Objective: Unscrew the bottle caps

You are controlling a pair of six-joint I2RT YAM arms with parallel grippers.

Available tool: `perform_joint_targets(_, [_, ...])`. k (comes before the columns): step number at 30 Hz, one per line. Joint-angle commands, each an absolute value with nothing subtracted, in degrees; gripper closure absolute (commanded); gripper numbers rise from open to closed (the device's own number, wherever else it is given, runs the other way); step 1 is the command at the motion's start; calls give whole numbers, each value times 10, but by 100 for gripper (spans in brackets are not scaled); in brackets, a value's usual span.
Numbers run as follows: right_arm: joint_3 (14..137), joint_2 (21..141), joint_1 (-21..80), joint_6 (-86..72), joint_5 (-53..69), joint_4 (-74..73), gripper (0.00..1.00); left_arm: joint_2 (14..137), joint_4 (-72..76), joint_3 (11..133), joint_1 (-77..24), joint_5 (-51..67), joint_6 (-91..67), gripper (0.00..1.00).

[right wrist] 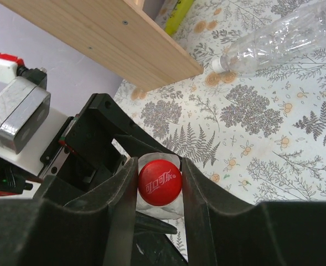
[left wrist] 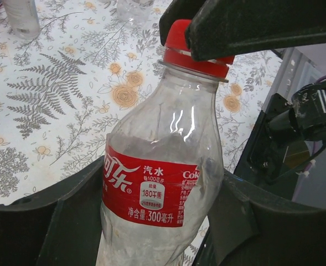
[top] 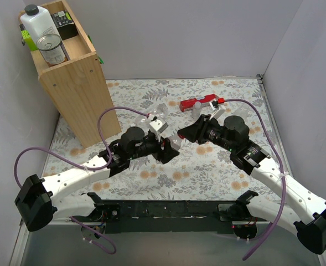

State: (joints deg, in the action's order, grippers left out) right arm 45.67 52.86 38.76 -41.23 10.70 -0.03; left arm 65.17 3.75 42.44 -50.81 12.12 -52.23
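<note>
The bottle (left wrist: 163,166) is clamped round its body by the left gripper (top: 167,151), its neck aimed into the right gripper (top: 180,134), whose jaws are pressed either side of the cap (right wrist: 159,181), still screwed on, the twist to be made about that axis.

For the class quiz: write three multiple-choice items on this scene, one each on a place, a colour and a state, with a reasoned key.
1. The metal can stands: A) on the table; B) in the wooden box's open top; C) between the arms.
2. The cap of the held bottle is: A) blue; B) white; C) red.
3. The right gripper is: A) shut on the cap; B) open; C) holding the can.
Key: B, the top view shows it there; C, both wrist views show red; A, its fingers press the cap's sides.
</note>
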Motion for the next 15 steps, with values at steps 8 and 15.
perform_joint_targets(8, [454,520,396,-342,226,95,99,633,156,411,-447,387,-557,75])
perform_joint_targets(15, [469,525,396,-290,275,101,99,642,228,402,-409,522,-605,75])
